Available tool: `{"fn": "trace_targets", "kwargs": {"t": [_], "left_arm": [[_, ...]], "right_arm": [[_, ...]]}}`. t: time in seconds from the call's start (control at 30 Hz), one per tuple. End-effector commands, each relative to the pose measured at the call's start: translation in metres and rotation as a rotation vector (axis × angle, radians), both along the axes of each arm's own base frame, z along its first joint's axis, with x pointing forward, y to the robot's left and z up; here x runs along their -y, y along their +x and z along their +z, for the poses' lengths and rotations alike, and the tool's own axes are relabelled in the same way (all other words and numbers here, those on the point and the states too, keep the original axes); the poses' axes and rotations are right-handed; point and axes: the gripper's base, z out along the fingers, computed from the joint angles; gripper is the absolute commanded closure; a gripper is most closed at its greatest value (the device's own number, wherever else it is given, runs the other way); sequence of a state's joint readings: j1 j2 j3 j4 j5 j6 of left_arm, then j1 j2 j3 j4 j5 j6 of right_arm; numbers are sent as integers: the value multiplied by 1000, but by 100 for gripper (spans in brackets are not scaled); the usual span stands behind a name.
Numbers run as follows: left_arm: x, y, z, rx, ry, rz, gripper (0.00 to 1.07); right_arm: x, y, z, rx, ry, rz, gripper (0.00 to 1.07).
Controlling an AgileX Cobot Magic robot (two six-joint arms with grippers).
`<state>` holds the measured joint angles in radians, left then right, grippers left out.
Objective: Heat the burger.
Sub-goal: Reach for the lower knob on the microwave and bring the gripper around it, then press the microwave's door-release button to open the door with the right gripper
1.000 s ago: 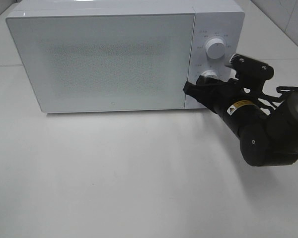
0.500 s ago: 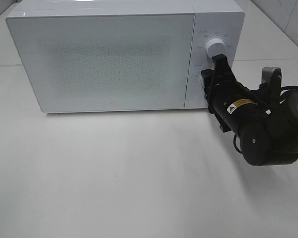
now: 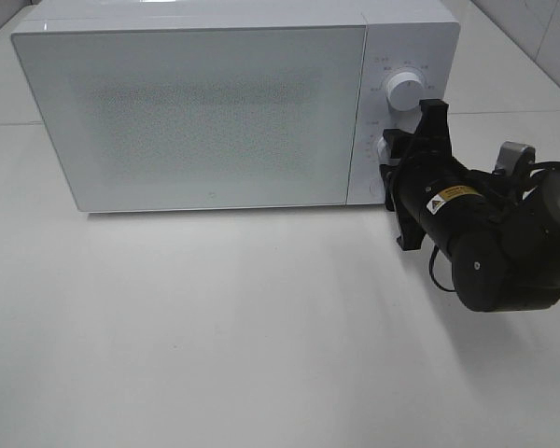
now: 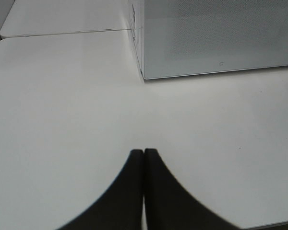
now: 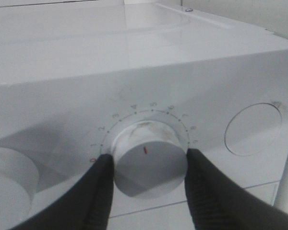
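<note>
**Exterior high view.** A white box-shaped microwave oven stands on the white desk. Its door is shut. The control panel on its right side carries a white round upper dial and a white round lower dial. The black right arm reaches in from the right edge, and the right claw sits against the panel at the lower dial, covering most of it. The upper dial is clear of the claw.

**Left wrist view.** The left claw hangs above bare desk with its two black fingers pressed together and nothing between them. One corner of the microwave oven stands well apart from it.

**Right wrist view.** The right claw is clamped on the lower dial, with one black finger against each side of it. A short red mark on the dial face lies nearest the printed 4 and 5 of the surrounding number scale.

**Burger.** The burger is not visible in any view. The door panel is opaque, so its position cannot be determined.
</note>
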<state>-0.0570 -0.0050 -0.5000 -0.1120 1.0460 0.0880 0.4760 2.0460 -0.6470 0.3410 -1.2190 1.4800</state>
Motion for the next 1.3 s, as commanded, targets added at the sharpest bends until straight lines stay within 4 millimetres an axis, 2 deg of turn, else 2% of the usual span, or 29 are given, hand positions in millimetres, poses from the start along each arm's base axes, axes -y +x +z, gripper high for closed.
{"fn": "trace_targets", "kwargs": {"t": [0.03, 0.07, 0.1, 0.13, 0.33, 0.4, 0.5, 0.57, 0.63, 0.67, 0.77, 0.83, 0.87, 0.93, 1.13, 1.27, 1.3], "left_arm": [[0, -2, 0, 25, -8, 6, 107], [0, -2, 0, 25, -8, 6, 107], [0, -2, 0, 25, -8, 6, 107], [0, -2, 0, 25, -8, 6, 107], [0, -2, 0, 25, -8, 6, 107], [0, -2, 0, 25, -8, 6, 107], [0, -2, 0, 25, -8, 6, 107], [0, -2, 0, 25, -8, 6, 107], [0, -2, 0, 25, -8, 6, 107], [0, -2, 0, 25, -8, 6, 107], [0, -2, 0, 25, -8, 6, 107], [0, -2, 0, 25, -8, 6, 107], [0, -2, 0, 25, -8, 6, 107], [0, -2, 0, 25, -8, 6, 107], [0, -2, 0, 25, -8, 6, 107], [0, -2, 0, 25, -8, 6, 107], [0, -2, 0, 25, -8, 6, 107]], "right_arm": [[5, 1, 19, 187, -39, -58, 56], [5, 1, 19, 187, -39, -58, 56], [6, 1, 19, 188, -68, -70, 44], [6, 1, 19, 189, -77, -70, 38], [4, 1, 20, 200, -116, -43, 37], [0, -2, 26, 234, -196, 15, 38], [-1, -4, 29, 244, -219, 24, 38], [1, -11, 45, 303, -401, 42, 39], [1, -13, 48, 319, -443, 48, 40], [0, -18, 56, 350, -552, 83, 41], [-2, -19, 60, 357, -595, 105, 41], [-12, -26, 71, 380, -808, 263, 43], [-12, -26, 71, 380, -808, 263, 43], [-17, -32, 78, 397, -949, 373, 43], [-20, -42, 85, 394, -1153, 517, 43], [-22, -44, 88, 299, -1340, 695, 43], [-22, -44, 88, 299, -1340, 695, 43]]}}
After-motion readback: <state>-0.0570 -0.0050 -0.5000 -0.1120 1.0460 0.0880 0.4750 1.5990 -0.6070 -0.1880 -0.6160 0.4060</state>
